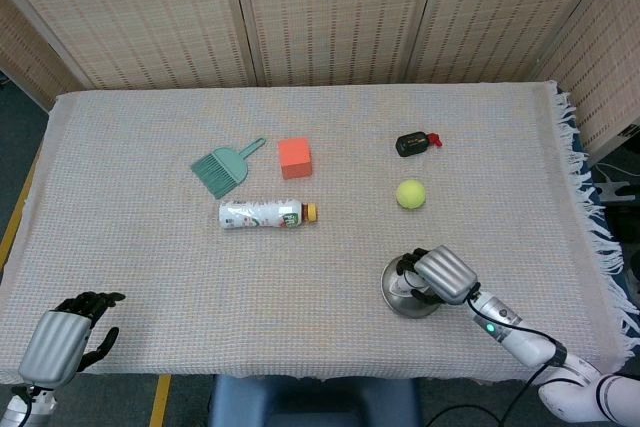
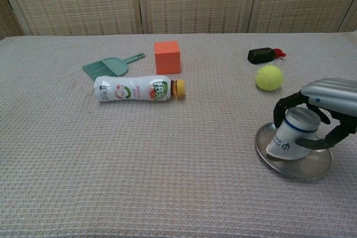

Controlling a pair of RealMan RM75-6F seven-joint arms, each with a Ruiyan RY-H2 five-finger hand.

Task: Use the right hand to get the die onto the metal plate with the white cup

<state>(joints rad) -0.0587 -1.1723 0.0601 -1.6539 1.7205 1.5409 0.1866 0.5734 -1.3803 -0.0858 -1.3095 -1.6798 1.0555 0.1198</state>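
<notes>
- Woven screens stood behind the cloth-covered counter [image 1: 150,277].
- Right hand [image 2: 329,98] had its fingers [image 2: 285,104] wrapped around the white cup [image 2: 293,136], which sat upside down and tilted on the metal plate [image 2: 284,166].
- Whether the die lay under the cup could not be told.
- Left hand [image 1: 62,340] hung at the near counter edge, fingers loosely curled, holding nothing.
- Tennis ball [image 2: 269,77] lay near, beyond the plate.

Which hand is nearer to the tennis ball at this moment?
Right. The right hand grips the white cup on the metal plate, just in front of the tennis ball. The left hand hangs at the table's near left corner, far across from it.
</notes>
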